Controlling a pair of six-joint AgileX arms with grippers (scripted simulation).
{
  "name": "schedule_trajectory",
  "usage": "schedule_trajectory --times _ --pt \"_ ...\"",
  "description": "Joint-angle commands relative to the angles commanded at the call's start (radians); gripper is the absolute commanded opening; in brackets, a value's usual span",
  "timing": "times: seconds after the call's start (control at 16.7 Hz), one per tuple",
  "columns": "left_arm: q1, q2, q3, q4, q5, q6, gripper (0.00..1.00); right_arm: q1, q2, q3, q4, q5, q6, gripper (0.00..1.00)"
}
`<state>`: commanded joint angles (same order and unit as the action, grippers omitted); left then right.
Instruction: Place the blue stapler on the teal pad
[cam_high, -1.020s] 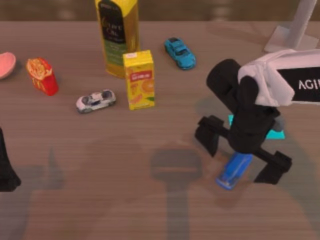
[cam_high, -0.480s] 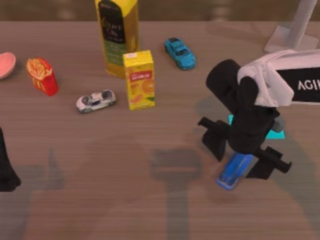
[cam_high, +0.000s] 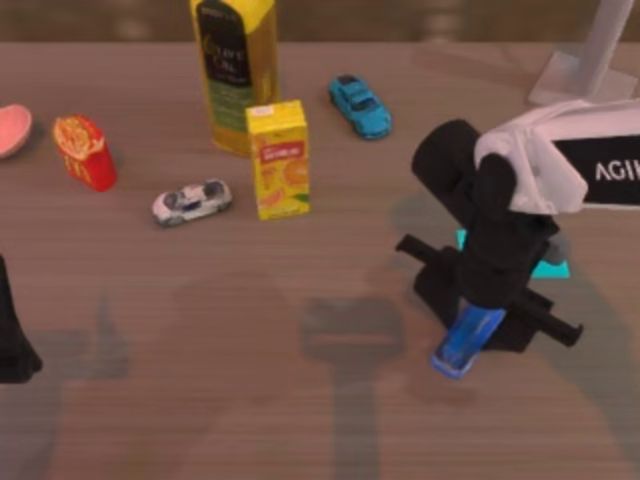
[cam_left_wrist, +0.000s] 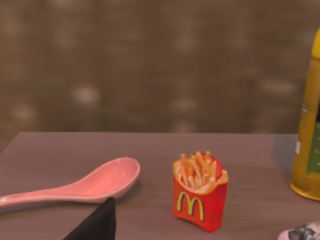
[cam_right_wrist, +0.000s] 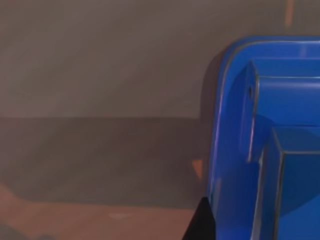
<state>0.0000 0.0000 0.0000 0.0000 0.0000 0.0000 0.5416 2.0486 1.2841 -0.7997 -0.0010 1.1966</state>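
Right pincer (cam_high: 481, 308) down at the counter's (cam_high: 330, 400) right side, fingers narrowed against both flanks of the blue stapler (cam_high: 467, 340), holding it. Stapler lies on the counter, one end poking out from under the pincer. Teal pad (cam_high: 548, 267) just beyond, mostly hidden by the arm; stapler is not on it. Right wrist view: stapler (cam_right_wrist: 265, 145) fills the near field. Left pincer (cam_high: 12, 345) parked at the counter's left edge; cannot tell its opening.
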Motion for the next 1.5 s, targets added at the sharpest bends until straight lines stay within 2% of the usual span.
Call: schedule_trajectory --times 0.54,1.02,1.5 --pt "0.0 0.0 0.0 0.0 0.0 0.0 1.0 -0.001 -0.006 0.013 -0.017 0.0 0.001 0.0" --pt "0.0 0.0 0.0 0.0 0.0 0.0 1.0 0.004 -0.116 0.212 -0.337 -0.001 -0.002 0.0" --pt "0.0 0.0 0.0 0.0 0.0 0.0 1.0 -0.001 -0.121 0.242 -0.366 -0.001 -0.032 0.0"
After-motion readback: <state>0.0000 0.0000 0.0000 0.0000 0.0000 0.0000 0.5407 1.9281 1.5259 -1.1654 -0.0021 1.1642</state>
